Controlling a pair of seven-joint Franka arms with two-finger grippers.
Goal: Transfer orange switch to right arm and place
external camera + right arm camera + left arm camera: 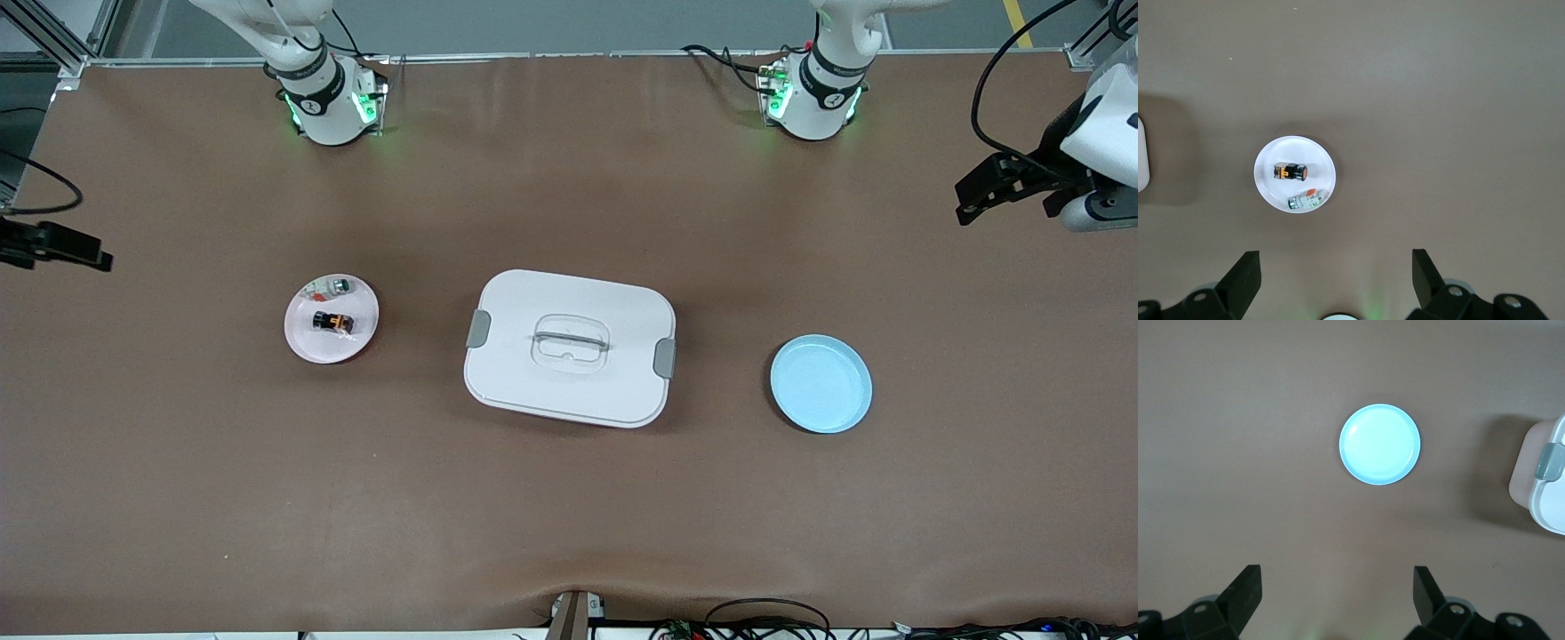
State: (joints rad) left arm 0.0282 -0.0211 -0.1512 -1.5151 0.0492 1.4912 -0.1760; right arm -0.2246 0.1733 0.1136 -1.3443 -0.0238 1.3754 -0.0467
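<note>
Both pincers hang high with jaws spread wide and nothing between them. Right pincer is raised over the bench at the right arm's end, and its wrist view looks straight down on the pink plate. On that plate lies the orange switch, on its side, with a pale piece just beside it but seemingly not touching. Left pincer is raised at the left arm's end, looking down on the blue plate, which is bare. Between the two plates sits a white lidded box, well apart from each.

No grasp seems begun. The switch already lies on the right arm's side, well away from the left pincer, so whichever arm picks it up must descend squarely over the pink plate. To do it well, I would turn the jaws to close across the switch's short width, centre over its dark body, keep clear of the pale piece and the plate's rim, and lower slowly so the fingertips do not tip the plate.
</note>
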